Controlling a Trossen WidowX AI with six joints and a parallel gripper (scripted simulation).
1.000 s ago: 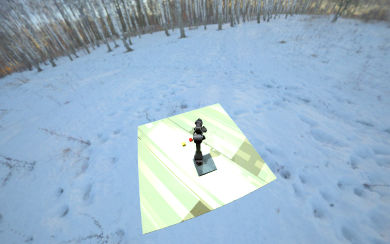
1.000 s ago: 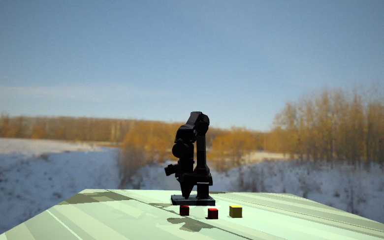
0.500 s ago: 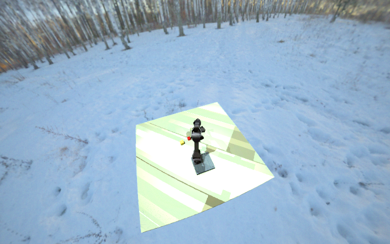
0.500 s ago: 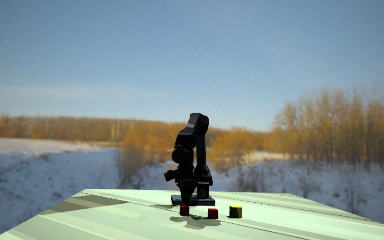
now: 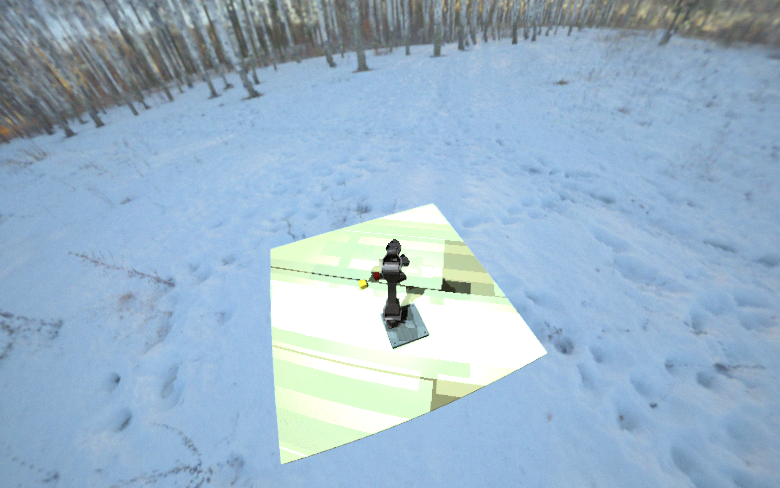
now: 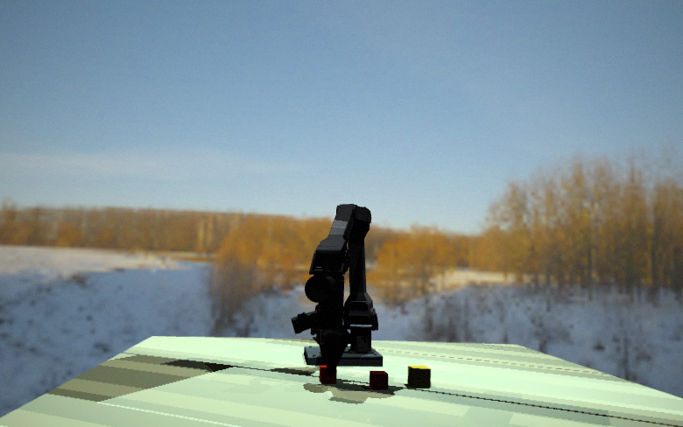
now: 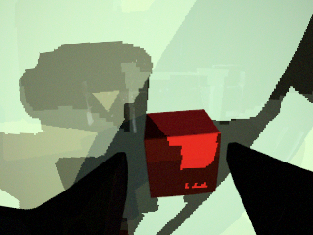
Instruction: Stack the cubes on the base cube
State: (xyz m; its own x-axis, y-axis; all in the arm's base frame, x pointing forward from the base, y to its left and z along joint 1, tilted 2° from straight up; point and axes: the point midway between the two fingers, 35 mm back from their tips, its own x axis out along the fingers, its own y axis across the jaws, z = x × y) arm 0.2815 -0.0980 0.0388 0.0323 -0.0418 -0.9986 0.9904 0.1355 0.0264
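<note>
The hand point(image 6: 329, 366) point(image 7: 177, 156) stands open around a red cube point(image 6: 324, 376) point(image 7: 184, 165), the yellow cube point(image 5: 362, 284) point(image 6: 418, 377) nearer the bench's point(image 5: 345, 397) point(image 6: 165, 412) left edge

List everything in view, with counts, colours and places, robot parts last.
Small solid cube: one, yellow, on the table
Smaller solid cubes: two, red, on the table; one between the fingers, one nearer the yellow cube
Flat table: one, pale green and white, beneath the cubes
Trees, snow, sky: uncounted, brown, white, blue, background
Base plate: one, grey, under the arm
Jointed arm: one, black, above the table
Gripper: one, black, open around a red cube
</note>
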